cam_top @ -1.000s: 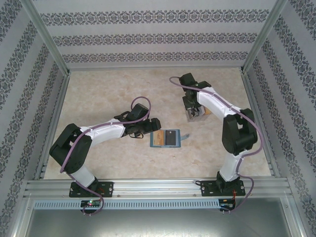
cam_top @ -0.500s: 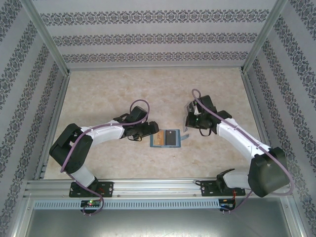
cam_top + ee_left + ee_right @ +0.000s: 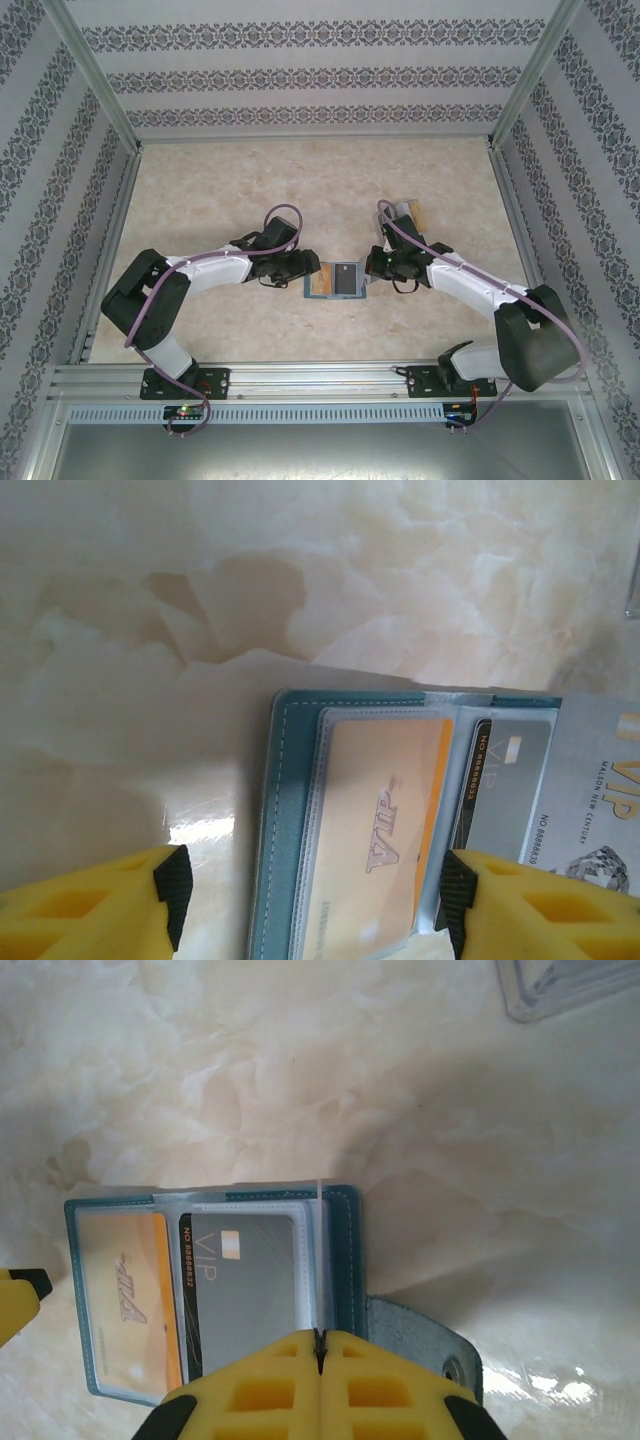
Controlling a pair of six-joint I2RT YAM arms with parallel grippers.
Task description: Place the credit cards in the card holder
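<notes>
The card holder (image 3: 337, 280) lies open on the marble tabletop, teal with clear pockets (image 3: 295, 830). A tan credit card (image 3: 385, 810) sits in its left pocket and a dark grey one (image 3: 245, 1280) in its right pocket. My left gripper (image 3: 313, 895) is open, its fingers either side of the holder's left leaf without touching it. My right gripper (image 3: 320, 1345) is shut on a whitish card (image 3: 600, 790). That card stands on edge (image 3: 320, 1260) over the right leaf, close to the holder's teal border (image 3: 345, 1250). Both grippers meet at the holder, the left (image 3: 308, 270) and the right (image 3: 372, 265).
A clear plastic box (image 3: 405, 213) lies behind the right gripper, its corner at the top right of the right wrist view (image 3: 560, 985). The holder's snap strap (image 3: 425, 1345) sticks out to the right. Metal frame rails (image 3: 110, 240) border the table.
The right arm has swung from the clear box at the back down to the holder's right side, its jaws shut throughout. The left gripper's jaws have narrowed somewhat over the left leaf.
</notes>
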